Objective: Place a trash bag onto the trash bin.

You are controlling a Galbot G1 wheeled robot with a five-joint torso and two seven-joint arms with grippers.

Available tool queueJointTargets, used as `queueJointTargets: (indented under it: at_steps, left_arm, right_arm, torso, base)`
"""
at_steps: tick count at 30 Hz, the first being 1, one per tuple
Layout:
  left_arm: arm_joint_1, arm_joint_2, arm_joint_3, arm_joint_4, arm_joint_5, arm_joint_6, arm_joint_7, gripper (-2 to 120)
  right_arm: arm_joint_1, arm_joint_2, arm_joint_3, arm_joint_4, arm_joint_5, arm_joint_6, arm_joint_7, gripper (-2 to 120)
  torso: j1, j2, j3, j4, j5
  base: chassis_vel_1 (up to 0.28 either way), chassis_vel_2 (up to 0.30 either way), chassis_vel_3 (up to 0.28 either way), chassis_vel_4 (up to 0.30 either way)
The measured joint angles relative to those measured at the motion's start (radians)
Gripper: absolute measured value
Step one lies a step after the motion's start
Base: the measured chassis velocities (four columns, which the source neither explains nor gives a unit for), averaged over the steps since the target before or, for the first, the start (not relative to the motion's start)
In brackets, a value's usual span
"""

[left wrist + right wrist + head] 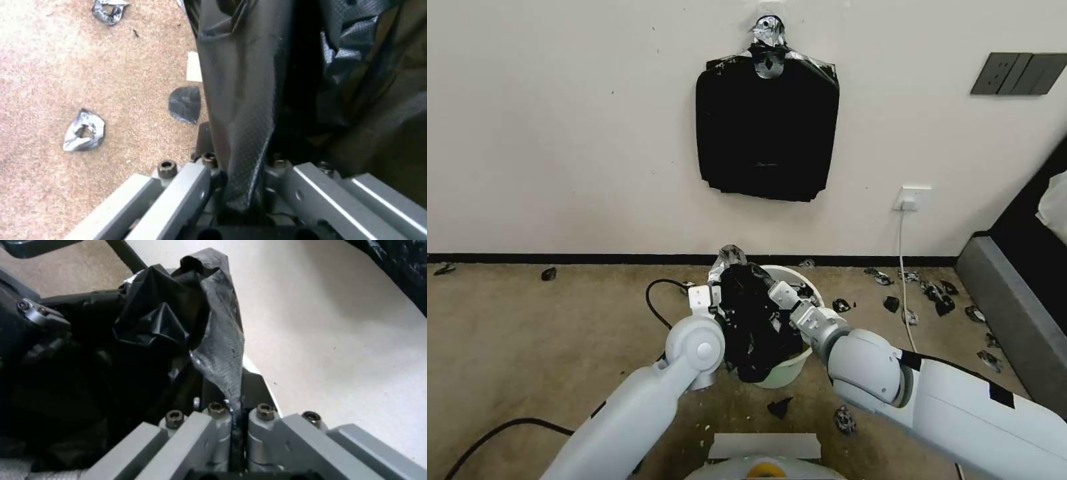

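The thin black plastic trash bag (754,320) is crinkly and glossy, with silvery glints along its folds; close up in the left wrist view (242,100) its film carries a fine dotted emboss, and in the right wrist view (222,350) a stretched strip looks greyish and semi-matt. The round cream-white plastic trash bin (787,370) is smooth and plain, with a soft sheen. The left claw (242,186) and right claw (236,426), each clamped on a fold of the bag, have matt grey metal-looking bars with dull, tarnished bolt heads. The robot's white arm shells (934,393) are smooth, glossy plastic. The tan floor (547,333) looks like rough, matt short-pile carpet. The flat black stack of bags on the wall (767,133) is matt, topped with shiny, crumpled silver tape (769,30).
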Motion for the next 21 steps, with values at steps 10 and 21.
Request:
queueJointTargets:
  at_steps: [10, 21]
  left_arm:
    - [0.048, 0.028, -0.037, -0.044, 0.04, -0.053, 0.092, 3]
    - [0.161, 0.132, -0.127, -0.191, 0.297, -0.177, 0.366, 3]
  right_arm:
    - [-0.026, -0.005, 0.043, 0.008, -0.004, 0.048, 0.015, 0]
    - [0.044, -0.019, 0.132, -0.047, -0.044, 0.129, -0.002, 0]
  torso:
    - [0.0, 0.0, 0.0, 0.0, -0.0003]
    - [0.0, 0.0, 0.0, 0.0, 0.0001]
  base:
    - [0.0, 0.0, 0.0, 0.0]
    - [0.0, 0.0, 0.0, 0.0]
